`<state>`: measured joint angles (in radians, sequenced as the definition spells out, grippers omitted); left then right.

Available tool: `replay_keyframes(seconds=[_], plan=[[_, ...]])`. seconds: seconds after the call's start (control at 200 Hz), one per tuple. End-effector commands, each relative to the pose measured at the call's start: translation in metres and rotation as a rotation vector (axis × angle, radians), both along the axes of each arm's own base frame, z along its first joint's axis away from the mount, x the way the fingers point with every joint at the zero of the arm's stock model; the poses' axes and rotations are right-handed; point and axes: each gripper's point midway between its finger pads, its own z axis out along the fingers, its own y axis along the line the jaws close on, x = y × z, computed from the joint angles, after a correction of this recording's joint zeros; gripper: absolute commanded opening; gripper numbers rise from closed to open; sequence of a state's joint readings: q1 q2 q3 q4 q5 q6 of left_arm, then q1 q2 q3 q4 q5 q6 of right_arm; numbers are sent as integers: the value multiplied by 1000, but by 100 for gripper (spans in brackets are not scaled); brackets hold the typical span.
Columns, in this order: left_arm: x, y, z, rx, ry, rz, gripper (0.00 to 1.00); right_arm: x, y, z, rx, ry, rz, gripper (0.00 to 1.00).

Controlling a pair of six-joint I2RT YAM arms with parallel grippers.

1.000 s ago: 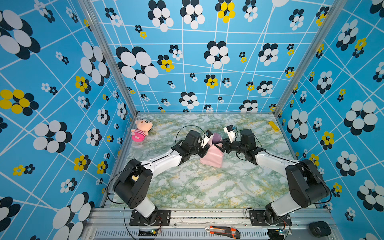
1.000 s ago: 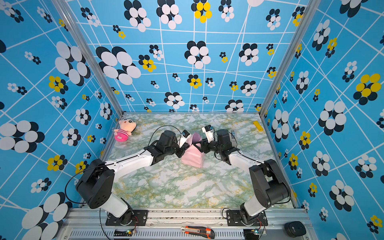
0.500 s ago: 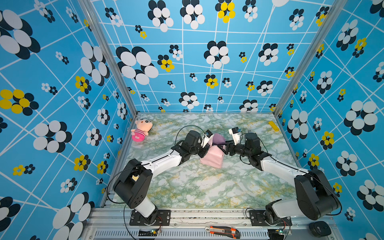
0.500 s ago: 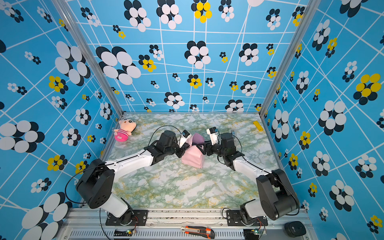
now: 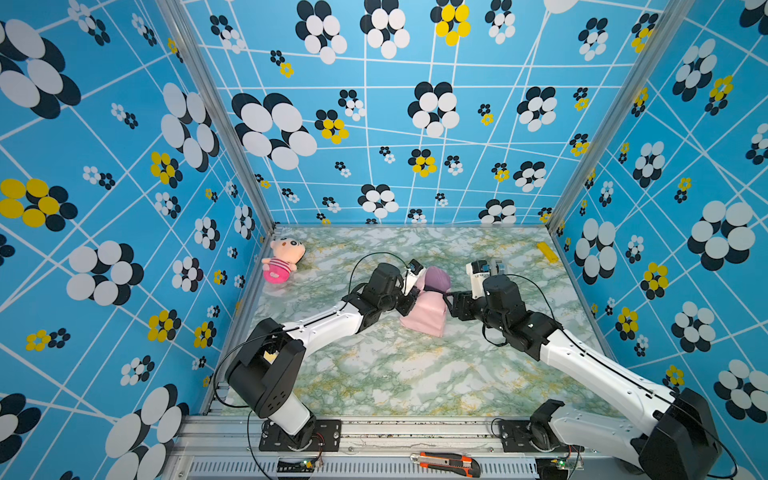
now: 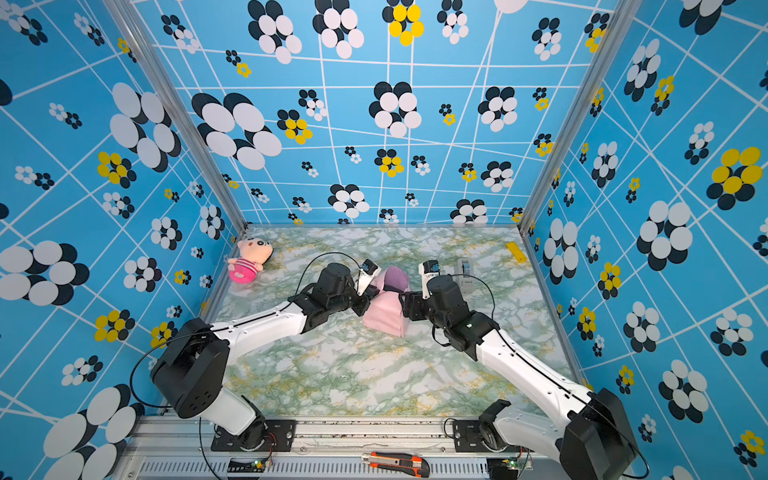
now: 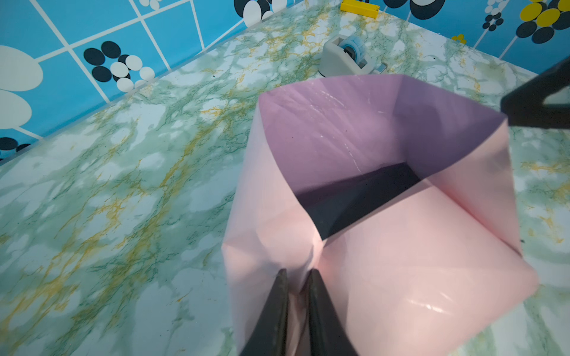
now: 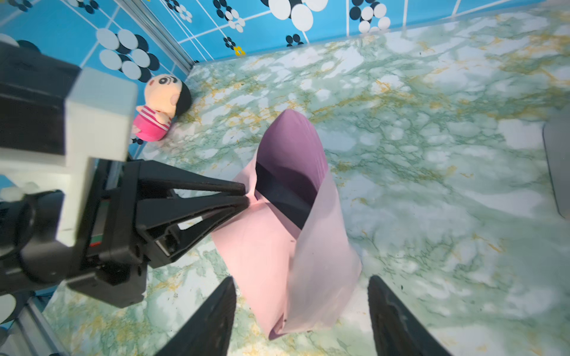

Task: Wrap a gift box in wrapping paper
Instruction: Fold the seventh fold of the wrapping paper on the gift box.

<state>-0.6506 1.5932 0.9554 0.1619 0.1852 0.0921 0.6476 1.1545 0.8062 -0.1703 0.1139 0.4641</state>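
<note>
Blue flower-printed walls enclosed a green-and-white marbled tabletop. A pink-striped plush doll lay at its far left corner, with a grey tape dispenser and a small yellow block toward the far right. Mid-table sat the thin creased wrapping paper, pale pink outside and lilac inside, folded up around the matte black cardboard gift box, whose dark face showed through the open end. The left gripper pinched a pink fold between closed fingers. The right gripper held its fingers wide apart just beside the parcel, gripping nothing. Since a second earlier, the right arm had stretched out lower and its gripper had drawn slightly back; the left had stayed clamped.
</note>
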Motion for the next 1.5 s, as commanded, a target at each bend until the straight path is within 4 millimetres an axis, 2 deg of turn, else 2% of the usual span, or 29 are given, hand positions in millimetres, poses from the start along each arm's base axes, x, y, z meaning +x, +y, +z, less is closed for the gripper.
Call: replay_keyframes(seconds=[0.0, 0.19, 0.295, 0.44, 0.61, 0.7, 0.77, 0.85, 1.05, 1.145, 1.245, 1.399, 1.494], plan=[[-13, 12, -34, 70, 98, 30, 17, 4, -25, -18, -113, 52, -187, 65], [-13, 12, -33, 49, 104, 40, 17, 12, -9, -26, -75, 36, -154, 51], [-13, 12, -30, 28, 114, 56, 17, 15, -6, -31, -73, 27, -143, 38], [-10, 16, -22, 0, 108, 104, 18, 19, -3, -34, -91, 14, -129, 24], [-9, 23, -13, -25, 103, 153, 19, 35, -5, -33, -78, -8, -119, 15], [-10, 25, -17, -27, 111, 168, 19, 45, -3, -29, -49, -11, -89, 11], [-8, 28, -22, -20, 114, 187, 19, 45, 5, -21, -29, -25, -38, 13], [-8, 30, -26, -15, 114, 195, 19, 38, 16, -13, 20, -35, 32, 28], [-7, 28, -26, -15, 112, 191, 19, 26, 9, 2, 193, -58, 26, 42], [-8, 27, -26, -17, 112, 185, 19, 23, 5, -4, 162, -25, 13, 48], [-7, 27, -25, -19, 110, 186, 19, 24, 0, -12, 133, 7, -17, 49], [-8, 28, -26, -19, 113, 186, 19, 24, 10, -13, 174, 62, -15, 61], [-7, 27, -26, -21, 112, 185, 19, 23, 12, -22, 149, 94, -34, 62]])
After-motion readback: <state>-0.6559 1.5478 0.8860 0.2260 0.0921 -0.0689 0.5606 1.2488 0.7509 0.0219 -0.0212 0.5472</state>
